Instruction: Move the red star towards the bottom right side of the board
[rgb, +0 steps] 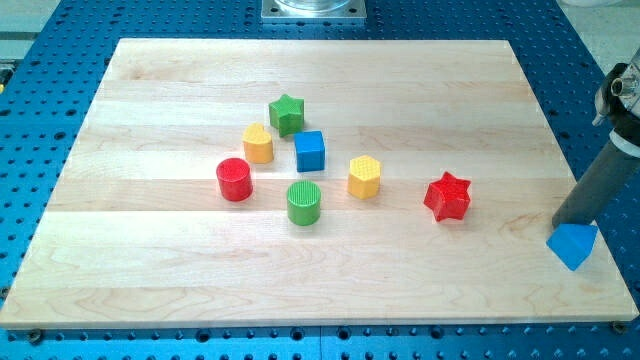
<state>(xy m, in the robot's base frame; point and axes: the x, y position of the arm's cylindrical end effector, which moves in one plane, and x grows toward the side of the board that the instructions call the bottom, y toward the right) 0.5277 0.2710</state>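
Because the rod carries no gripper, there is no open or shut state to tell, and its tip (566, 226) is at the view's right edge, low against a blue block (573, 245) and moving. The red star (447, 196) lies apart to the tip's left, nearer than the clustered blocks. The pale wooden tabletop (180, 280) sits on a blue perforated base (40, 110).

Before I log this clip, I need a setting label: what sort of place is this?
Probably a robotics lab bench: a wooden board lies on a blue perforated table, small blocks like the red star are scattered on it, and a dark rod reaches in at the right.
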